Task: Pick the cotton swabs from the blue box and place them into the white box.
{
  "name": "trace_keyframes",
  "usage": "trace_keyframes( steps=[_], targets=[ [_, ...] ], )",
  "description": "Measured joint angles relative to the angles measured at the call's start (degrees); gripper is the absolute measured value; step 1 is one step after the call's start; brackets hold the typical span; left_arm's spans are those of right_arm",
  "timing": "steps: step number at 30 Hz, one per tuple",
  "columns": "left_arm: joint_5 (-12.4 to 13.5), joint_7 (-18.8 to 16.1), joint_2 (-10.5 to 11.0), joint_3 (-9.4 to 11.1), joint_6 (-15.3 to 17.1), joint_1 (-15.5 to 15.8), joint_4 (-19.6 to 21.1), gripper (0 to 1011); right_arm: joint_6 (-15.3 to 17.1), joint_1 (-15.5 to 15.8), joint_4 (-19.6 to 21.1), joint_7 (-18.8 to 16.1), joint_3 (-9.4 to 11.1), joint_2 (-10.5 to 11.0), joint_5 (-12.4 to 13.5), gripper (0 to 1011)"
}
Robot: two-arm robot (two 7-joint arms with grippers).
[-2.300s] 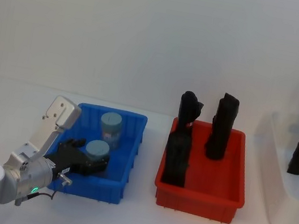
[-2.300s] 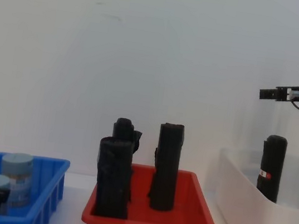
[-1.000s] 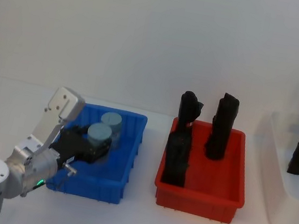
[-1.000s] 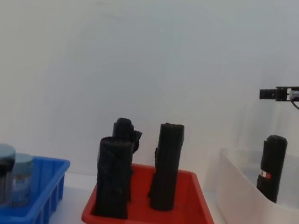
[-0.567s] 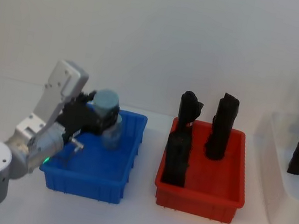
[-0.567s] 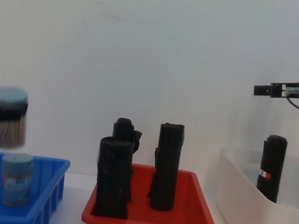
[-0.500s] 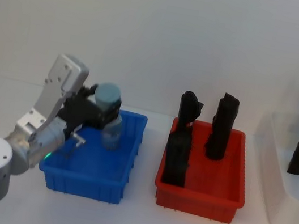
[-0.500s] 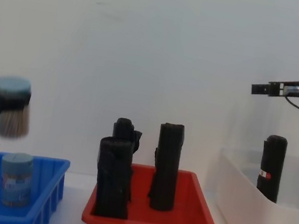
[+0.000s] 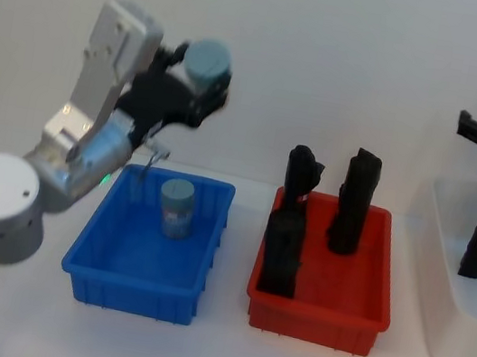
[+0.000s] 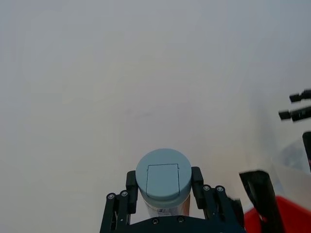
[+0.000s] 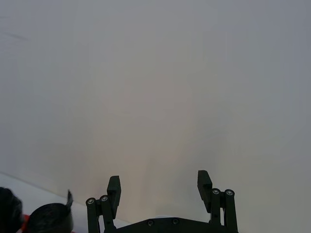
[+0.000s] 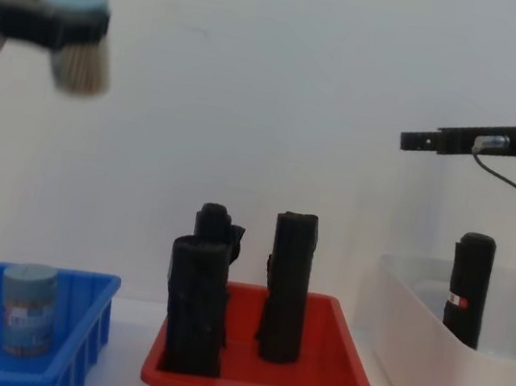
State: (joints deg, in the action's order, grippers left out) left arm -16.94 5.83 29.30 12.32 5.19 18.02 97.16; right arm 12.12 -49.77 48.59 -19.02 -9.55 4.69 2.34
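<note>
Carry stage: left hand clamps a cotton swabs tub, blue box far beneath; next, likely a handover to the spread right hand

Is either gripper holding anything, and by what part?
Left gripper holds one cotton swab tub by its sides near the lid; right gripper is open and empty.

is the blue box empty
No, one cotton swab tub stands upright in the blue box while the left gripper holds another high above it.
</note>
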Motion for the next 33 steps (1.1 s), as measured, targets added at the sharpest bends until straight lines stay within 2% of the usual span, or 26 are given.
trace_keyframes(
  steps=[3,9,13,19,23,26,33],
  targets=[
    [0.7,0.7,-0.7,0.0,-0.6,1.5,0.0,669,0.7,0.7,1.5,-2.7,-0.1,0.3,-0.1,1002],
    [2.9,3.4,-3.9,0.6,-2.4,7.5,-1.2,669,1.6,1.8,3.9,-7.2,-0.4,0.9,-0.5,1002],
    [3.9,4.8,-5.6,1.0,-3.1,10.3,-2.3,669,2.0,2.8,5.8,-11.6,-0.7,1.5,-1.2,1002],
    [4.9,6.0,-7.2,1.6,-3.5,12.6,-3.3,669,1.3,3.9,7.6,-16.3,-1.2,2.1,-2.3,1002],
    [5.5,6.4,-7.9,1.9,-3.4,13.2,-3.5,669,-1.0,4.7,8.5,-19.9,-1.8,2.5,-3.5,1002],
    [5.7,6.5,-8.1,2.2,-3.0,13.3,-3.6,669,-2.6,5.1,8.7,-21.4,-2.2,2.7,-4.1,1002],
    [6.2,6.9,-8.6,2.8,-1.1,13.2,-3.8,669,-9.7,6.0,8.5,-24.5,-3.6,2.9,-6.3,1001]
  ],
)
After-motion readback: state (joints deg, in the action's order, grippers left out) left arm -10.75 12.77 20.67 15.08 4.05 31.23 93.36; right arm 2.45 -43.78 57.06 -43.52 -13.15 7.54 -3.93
